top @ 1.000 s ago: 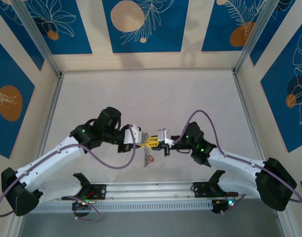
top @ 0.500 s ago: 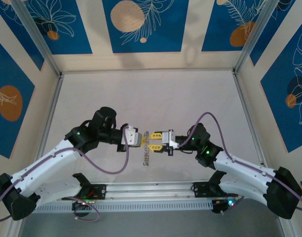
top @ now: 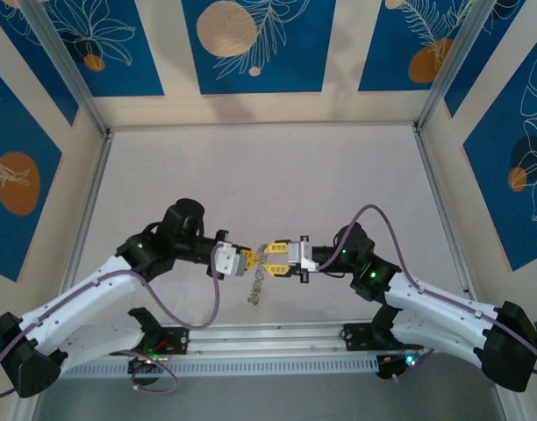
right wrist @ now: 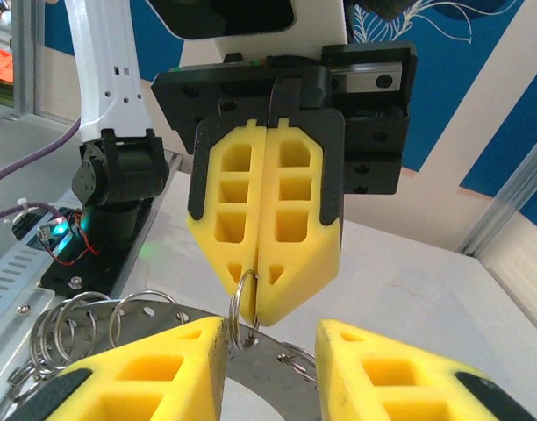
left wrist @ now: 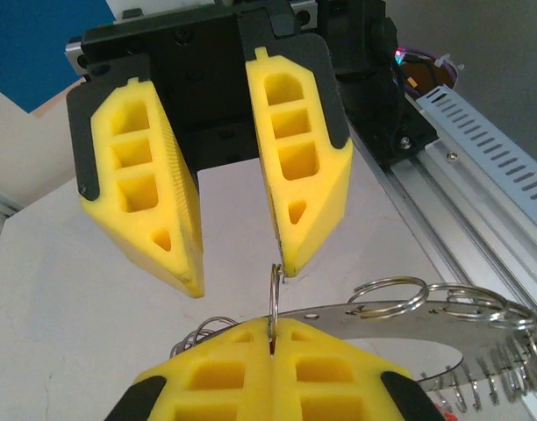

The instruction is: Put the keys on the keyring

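Above pale tabletop [top: 251,167], ctr of top view, wide flat silvery metal keyring [left wrist: 374,323] is being pinched by one small wire loop [left wrist: 274,294] in fully closed left gripper [left wrist: 273,326]; right gripper [left wrist: 240,274] is being held w/ jaws apart, empty, just beside.

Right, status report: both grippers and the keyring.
Left gripper shut on a small split ring on the keyring. Right gripper open, tips at that ring, gripping nothing. Nothing in the way.
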